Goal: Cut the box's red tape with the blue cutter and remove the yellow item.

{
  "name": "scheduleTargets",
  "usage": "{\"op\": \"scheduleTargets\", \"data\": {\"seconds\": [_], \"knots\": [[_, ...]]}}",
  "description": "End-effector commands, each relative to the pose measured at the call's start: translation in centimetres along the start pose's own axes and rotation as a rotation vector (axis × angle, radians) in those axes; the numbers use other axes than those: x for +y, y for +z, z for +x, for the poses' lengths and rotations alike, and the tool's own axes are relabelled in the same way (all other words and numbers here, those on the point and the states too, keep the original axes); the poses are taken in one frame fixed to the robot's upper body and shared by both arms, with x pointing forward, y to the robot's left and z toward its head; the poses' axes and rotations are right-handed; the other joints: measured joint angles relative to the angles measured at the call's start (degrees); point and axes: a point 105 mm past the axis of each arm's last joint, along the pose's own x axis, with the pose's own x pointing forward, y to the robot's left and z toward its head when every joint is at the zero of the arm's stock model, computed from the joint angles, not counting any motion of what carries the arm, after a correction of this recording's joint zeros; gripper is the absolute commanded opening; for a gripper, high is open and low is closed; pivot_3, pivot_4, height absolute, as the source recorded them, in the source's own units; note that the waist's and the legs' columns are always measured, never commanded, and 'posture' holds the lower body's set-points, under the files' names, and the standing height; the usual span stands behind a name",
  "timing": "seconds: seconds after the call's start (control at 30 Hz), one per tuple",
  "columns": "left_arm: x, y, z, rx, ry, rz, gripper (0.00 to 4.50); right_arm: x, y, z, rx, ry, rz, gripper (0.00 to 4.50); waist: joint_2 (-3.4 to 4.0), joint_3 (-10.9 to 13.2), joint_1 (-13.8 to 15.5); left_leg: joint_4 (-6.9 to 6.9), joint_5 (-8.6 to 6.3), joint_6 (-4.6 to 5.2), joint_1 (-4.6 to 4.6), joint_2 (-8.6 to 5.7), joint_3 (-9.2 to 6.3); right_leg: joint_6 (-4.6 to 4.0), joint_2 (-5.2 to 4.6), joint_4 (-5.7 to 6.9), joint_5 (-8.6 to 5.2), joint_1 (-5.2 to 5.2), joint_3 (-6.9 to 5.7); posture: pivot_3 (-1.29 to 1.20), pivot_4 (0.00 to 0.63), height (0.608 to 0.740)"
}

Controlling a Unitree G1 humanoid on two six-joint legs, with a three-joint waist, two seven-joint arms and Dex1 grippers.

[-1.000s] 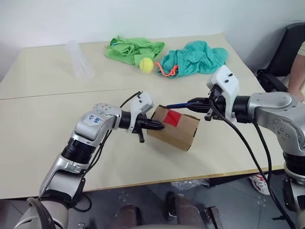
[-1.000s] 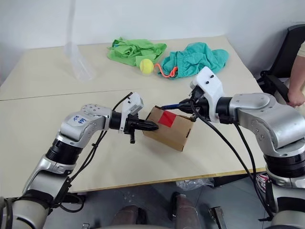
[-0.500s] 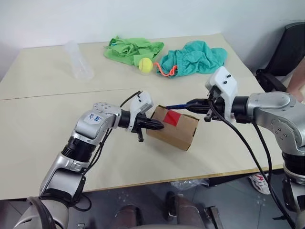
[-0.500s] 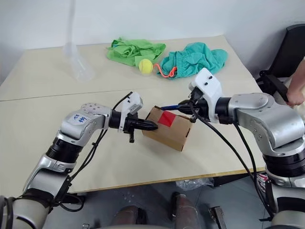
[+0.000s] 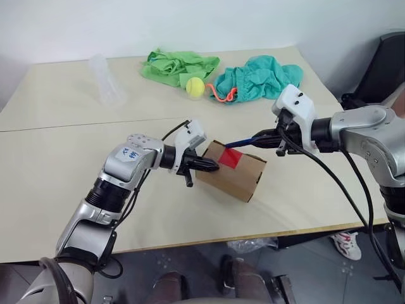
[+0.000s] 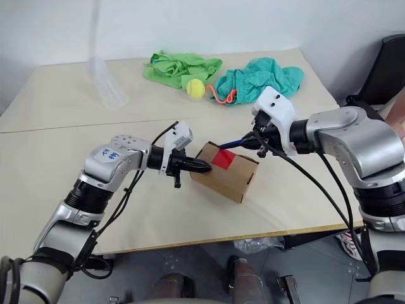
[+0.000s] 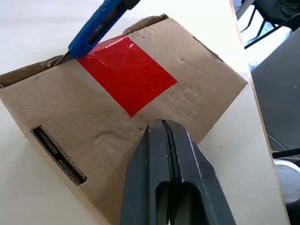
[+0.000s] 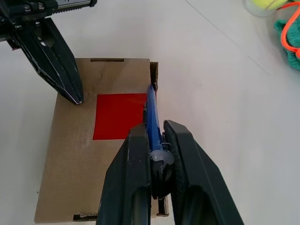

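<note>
The brown box (image 5: pixel 235 172) lies tilted on the table with the red tape (image 5: pixel 231 158) on its upper face. My left gripper (image 5: pixel 212 167) is shut, and its closed tips press on the box's top near the tape (image 7: pixel 126 72). My right gripper (image 8: pixel 154 129) is shut on the blue cutter (image 8: pixel 152 115). The cutter (image 5: pixel 244 142) slants down to the box's far edge, its tip beside the tape's edge. The yellow item is in view.
At the back of the table lie a green cloth (image 5: pixel 179 65), a teal cloth (image 5: pixel 256 77) with an orange-red cord (image 5: pixel 221 96), and a tennis ball (image 5: pixel 195 87). A clear plastic cup (image 5: pixel 106 81) lies at the back left. A dark chair (image 5: pixel 386 63) stands to the right.
My right wrist has turned a little, so the cutter now slants more steeply down onto the box's far edge by the tape. The left gripper and the box have kept still.
</note>
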Motion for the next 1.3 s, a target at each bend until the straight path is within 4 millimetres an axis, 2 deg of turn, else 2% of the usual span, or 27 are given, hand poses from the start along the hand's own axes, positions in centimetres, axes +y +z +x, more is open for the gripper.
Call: {"op": "scheduleTargets", "data": {"seconds": [0.03,0.37,0.8,1.3], "knots": [[0.4,-0.8,0.3,0.04,0.038,-0.01,0.0,-0.1,-0.7,0.1,0.061,0.023,0.012,0.15,0.0,0.0,0.01,0.0,0.0,0.01,0.04,-0.01,-0.02,0.0,-0.02,0.02,0.01,0.02,0.03,0.0,0.15,0.74],[0.3,-1.6,0.6,0.077,0.052,-0.035,0.0,0.0,-0.5,-0.6,0.128,0.059,0.015,0.15,0.0,0.0,0.14,-0.13,-0.08,0.18,0.62,0.05,-0.38,0.03,-0.11,-0.25,0.03,0.69,-0.03,0.0,0.15,0.74],[0.8,-2.6,0.9,0.128,0.111,-0.045,0.0,0.7,-1.3,-1.0,0.22,0.091,0.027,0.15,0.0,0.0,0.16,-0.12,-0.2,0.39,0.64,0.13,-0.31,0.29,-0.25,-0.55,0.18,0.83,-0.06,0.0,0.15,0.74],[1.0,-2.6,1.1,0.127,0.125,-0.056,0.0,0.6,-1.8,-1.7,0.283,0.102,0.031,0.15,0.0,0.0,0.36,-0.12,-0.19,0.6,0.68,-0.11,-0.32,0.41,-0.6,-0.81,0.24,0.91,-0.11,0.0,0.15,0.74]]}}
